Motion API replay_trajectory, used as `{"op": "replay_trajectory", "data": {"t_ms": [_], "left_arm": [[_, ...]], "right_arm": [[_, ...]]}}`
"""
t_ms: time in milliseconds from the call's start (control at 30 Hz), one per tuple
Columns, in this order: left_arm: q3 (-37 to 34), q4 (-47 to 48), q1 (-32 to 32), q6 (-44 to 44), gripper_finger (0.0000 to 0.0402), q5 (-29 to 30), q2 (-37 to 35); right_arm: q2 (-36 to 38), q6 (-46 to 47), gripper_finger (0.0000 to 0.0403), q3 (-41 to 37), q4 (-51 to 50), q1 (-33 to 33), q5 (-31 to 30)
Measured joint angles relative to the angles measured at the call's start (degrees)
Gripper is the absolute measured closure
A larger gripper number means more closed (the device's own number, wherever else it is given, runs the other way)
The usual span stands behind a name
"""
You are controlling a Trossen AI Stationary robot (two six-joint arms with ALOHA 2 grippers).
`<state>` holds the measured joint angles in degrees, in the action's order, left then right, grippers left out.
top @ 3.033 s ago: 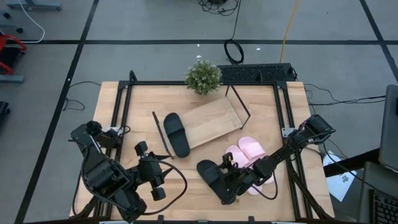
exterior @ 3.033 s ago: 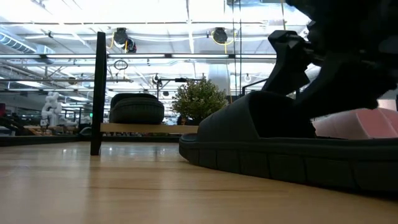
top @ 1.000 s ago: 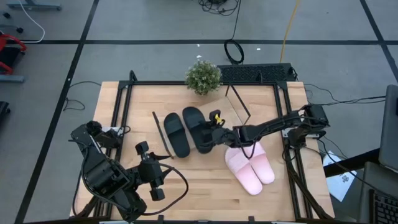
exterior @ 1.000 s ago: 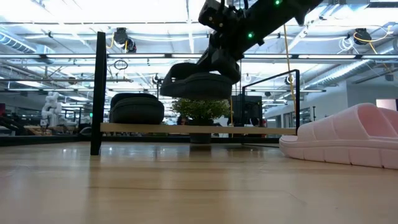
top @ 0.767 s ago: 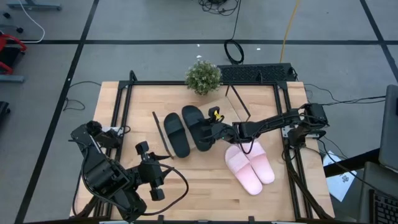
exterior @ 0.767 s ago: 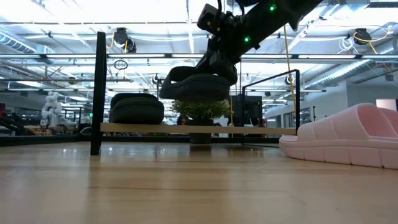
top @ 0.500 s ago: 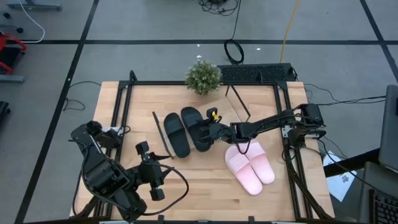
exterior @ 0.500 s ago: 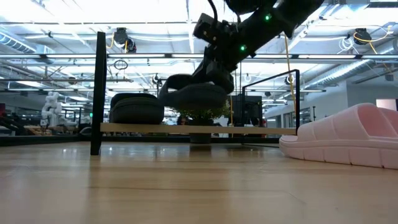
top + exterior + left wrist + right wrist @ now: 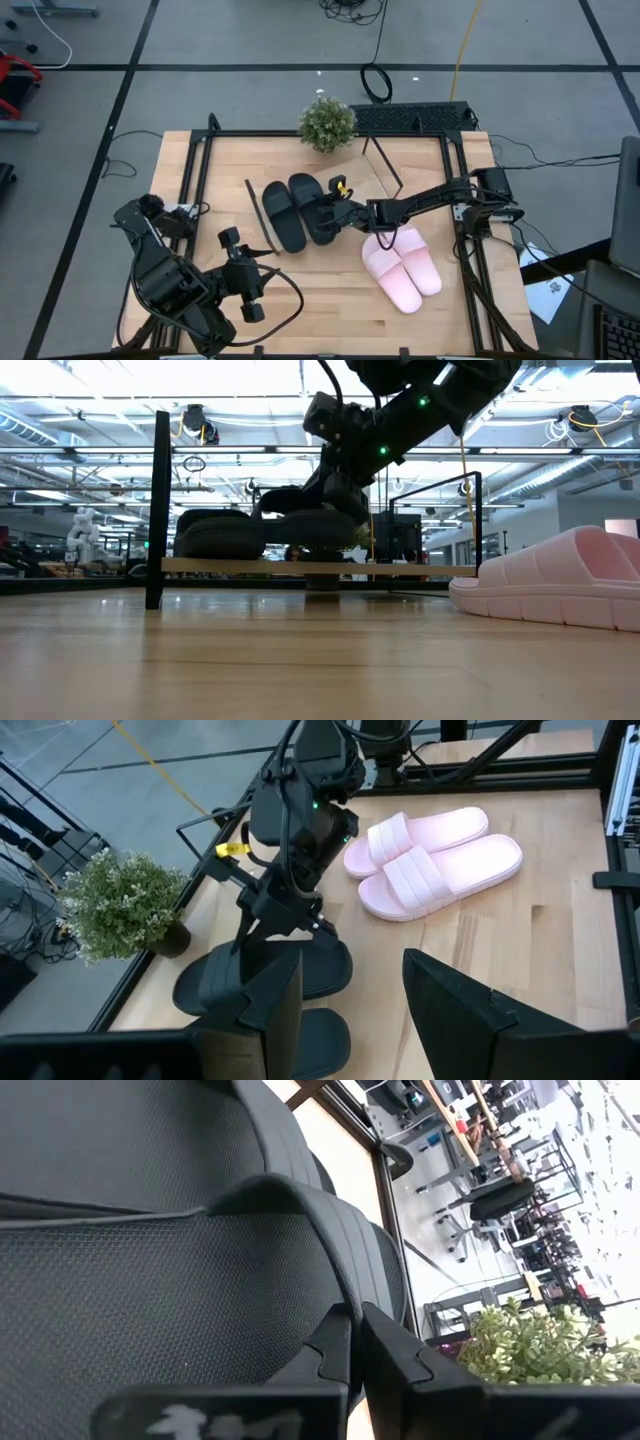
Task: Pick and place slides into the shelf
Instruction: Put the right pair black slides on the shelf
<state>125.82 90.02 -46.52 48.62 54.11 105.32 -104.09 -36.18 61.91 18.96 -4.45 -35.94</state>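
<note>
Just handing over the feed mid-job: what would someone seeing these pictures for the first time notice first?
First, the right gripper stretched across the table, shut on a black slide that it holds at the shelf, right beside the other black slide already lying there. Next, the pink pair side by side on the tabletop toward the right, and the small potted plant at the far edge. The left gripper waits at the near left, open.
</note>
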Motion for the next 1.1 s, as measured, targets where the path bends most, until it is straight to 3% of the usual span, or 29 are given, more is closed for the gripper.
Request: {"op": "replay_trajectory", "data": {"t_ms": [967,1100], "left_arm": [[0.0,0.0,1.6,-0.7,0.0227,0.0,0.0],[0.0,0.0,1.6,-0.7,0.0227,0.0,0.0]], "right_arm": [[0.0,2.5,0.0402,0.0,-2.9,1.7,0.3],[0.0,3.1,0.0402,0.0,-2.8,1.7,3.3]]}}
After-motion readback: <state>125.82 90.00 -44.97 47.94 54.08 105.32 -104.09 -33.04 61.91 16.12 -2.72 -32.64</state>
